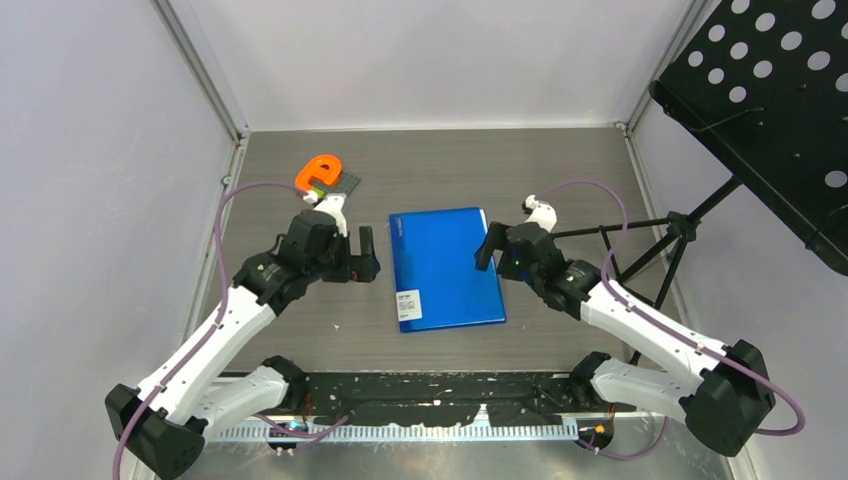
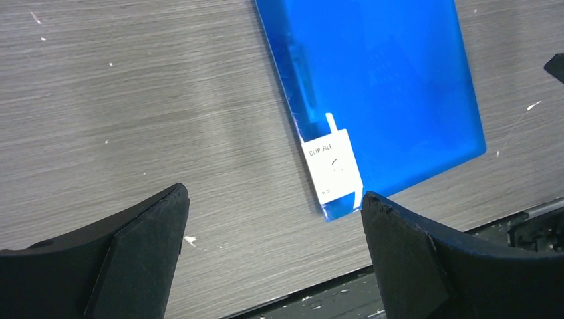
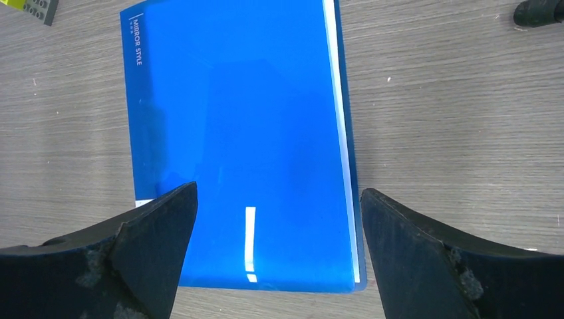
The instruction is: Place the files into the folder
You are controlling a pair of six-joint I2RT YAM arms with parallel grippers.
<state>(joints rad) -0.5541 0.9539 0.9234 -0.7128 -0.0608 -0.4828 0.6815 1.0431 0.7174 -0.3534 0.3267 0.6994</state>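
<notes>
The blue folder [image 1: 445, 265] lies closed and flat on the table between both arms, its white label [image 1: 409, 303] at the near left corner. In the right wrist view a thin white strip of the files [image 3: 342, 133] shows along the folder's [image 3: 233, 133] right edge, between the covers. My left gripper [image 1: 365, 255] hovers open just left of the folder, nothing between its fingers; its wrist view shows the folder's [image 2: 386, 86] labelled corner ahead of the gripper [image 2: 274, 203]. My right gripper [image 1: 490, 245] stands open over the folder's right edge, and its wrist view shows the gripper [image 3: 279, 193] empty.
An orange letter-shaped piece [image 1: 320, 172] sits on a dark plate at the back left. A black perforated music stand [image 1: 770, 90] overhangs the right side, with its tripod legs [image 1: 670, 230] by the right arm. A black taped strip [image 1: 440, 390] runs along the near edge.
</notes>
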